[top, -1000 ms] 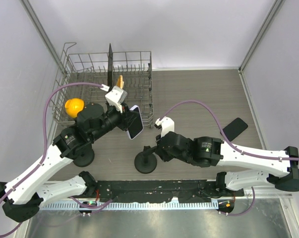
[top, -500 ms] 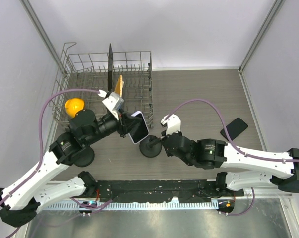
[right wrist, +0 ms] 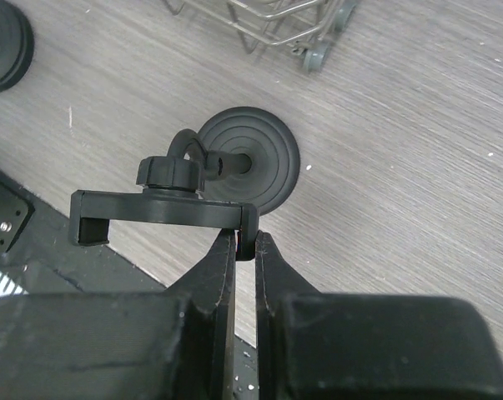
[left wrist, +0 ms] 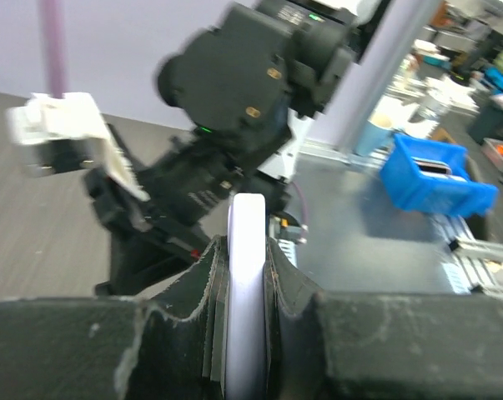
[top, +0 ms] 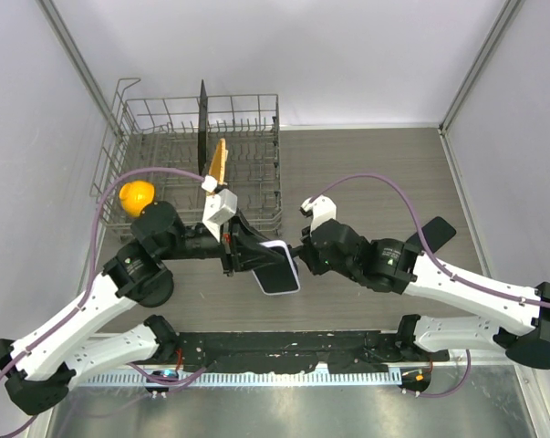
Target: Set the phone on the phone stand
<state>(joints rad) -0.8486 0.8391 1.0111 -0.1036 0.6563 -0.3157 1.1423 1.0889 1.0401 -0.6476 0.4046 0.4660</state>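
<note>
My left gripper (top: 249, 259) is shut on the phone (top: 280, 274), a pale-edged slab with a dark face, and holds it above the table centre. In the left wrist view the phone (left wrist: 248, 229) stands edge-on between my fingers. My right gripper (top: 301, 253) sits well below the phone. In the right wrist view it (right wrist: 244, 243) is shut on the end of the cradle bar of the black phone stand (right wrist: 163, 212), whose round suction base (right wrist: 259, 167) rests on the table. In the top view the phone hides most of the stand.
A wire dish rack (top: 256, 114) stands at the back left, with a dark upright plate (top: 202, 119), a yellow-orange piece (top: 219, 160) and an orange ball (top: 136, 195). A black flat object (top: 436, 234) lies at the right. The rack's wheel (right wrist: 316, 57) is near the stand.
My left gripper carried the phone right and towards the near edge, from beside the rack to the centre. My right gripper brought the stand slightly right and away from the near edge; the phone now overlaps it.
</note>
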